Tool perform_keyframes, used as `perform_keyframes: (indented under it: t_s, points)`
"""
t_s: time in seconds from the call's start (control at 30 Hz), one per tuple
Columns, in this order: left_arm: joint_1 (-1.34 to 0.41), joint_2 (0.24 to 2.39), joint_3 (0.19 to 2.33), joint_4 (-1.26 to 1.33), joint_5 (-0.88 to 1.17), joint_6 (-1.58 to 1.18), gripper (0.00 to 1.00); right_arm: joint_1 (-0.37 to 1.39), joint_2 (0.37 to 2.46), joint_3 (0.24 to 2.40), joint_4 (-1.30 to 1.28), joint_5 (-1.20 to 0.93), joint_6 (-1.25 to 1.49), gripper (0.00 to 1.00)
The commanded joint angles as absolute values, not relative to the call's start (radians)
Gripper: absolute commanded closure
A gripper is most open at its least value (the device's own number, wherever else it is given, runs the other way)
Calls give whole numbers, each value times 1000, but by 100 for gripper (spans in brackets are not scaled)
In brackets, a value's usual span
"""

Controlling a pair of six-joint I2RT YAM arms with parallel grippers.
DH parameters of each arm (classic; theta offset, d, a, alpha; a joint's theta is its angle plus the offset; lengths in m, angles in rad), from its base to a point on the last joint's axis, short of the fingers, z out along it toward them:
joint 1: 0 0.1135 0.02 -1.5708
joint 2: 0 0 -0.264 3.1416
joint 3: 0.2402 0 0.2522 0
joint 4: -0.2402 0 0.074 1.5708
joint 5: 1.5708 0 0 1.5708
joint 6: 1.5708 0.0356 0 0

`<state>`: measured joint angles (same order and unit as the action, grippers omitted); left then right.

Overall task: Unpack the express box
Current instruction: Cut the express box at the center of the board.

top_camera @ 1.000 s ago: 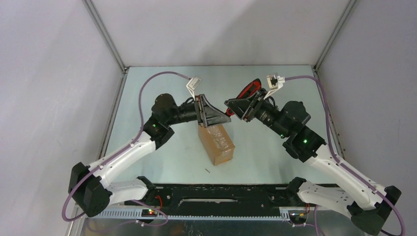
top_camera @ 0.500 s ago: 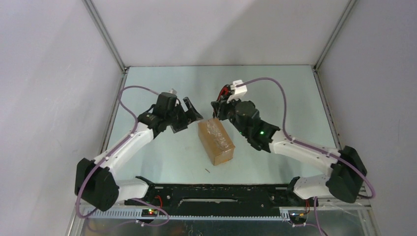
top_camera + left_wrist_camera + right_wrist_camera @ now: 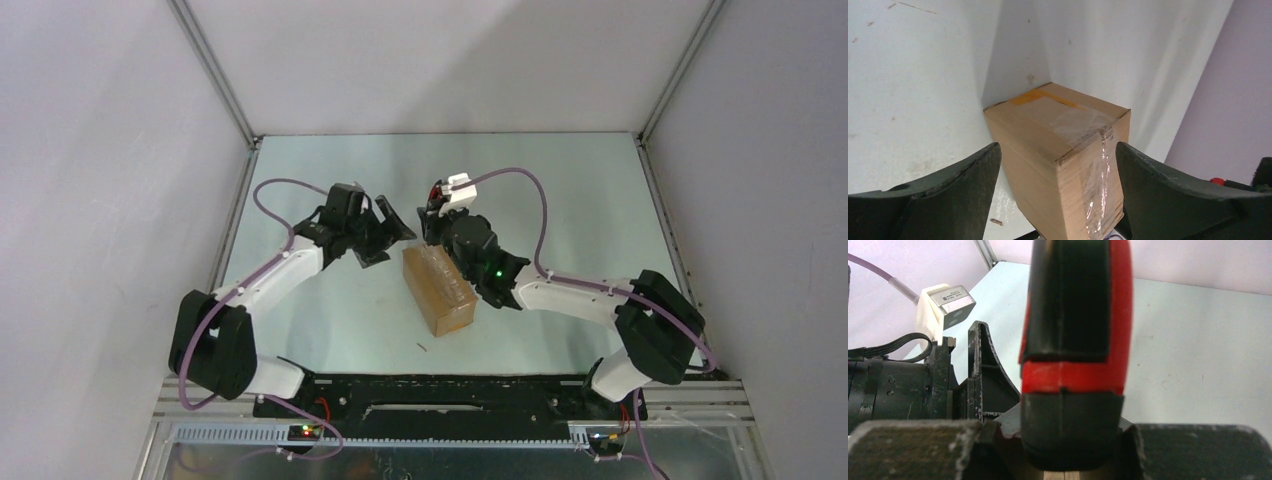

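Note:
The express box [image 3: 440, 290] is a brown taped carton lying closed on the pale table, its long side running from far left to near right. My left gripper [image 3: 388, 232] stands open just left of the box's far end. In the left wrist view the box [image 3: 1048, 120] lies ahead between the two dark fingers [image 3: 948, 195], with clear tape down its near face. My right gripper [image 3: 441, 222] hovers at the box's far end, shut on a red-and-black utility knife [image 3: 1075, 340]. The knife's blade end is hidden in these views.
Grey walls with metal corner posts [image 3: 215, 75] close in the table on three sides. A black rail [image 3: 440, 392] carries the arm bases along the near edge. A tiny scrap [image 3: 423, 347] lies near the box's front end. Purple cables loop above both wrists.
My left gripper has come down from beside the knife, drawn back to the left and opened. My right arm has come down with the knife to the box's far end.

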<state>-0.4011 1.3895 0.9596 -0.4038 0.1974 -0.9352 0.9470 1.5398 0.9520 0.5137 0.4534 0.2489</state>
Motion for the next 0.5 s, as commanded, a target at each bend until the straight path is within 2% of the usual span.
perform_keyframes:
  t_s: [0.0, 0.47]
  points:
    - [-393, 1371, 897, -288, 292, -967, 12, 966, 1574, 940, 671, 522, 215, 100]
    - [-393, 1375, 840, -271, 333, -996, 24, 1002, 1619, 867, 822, 627, 184, 100]
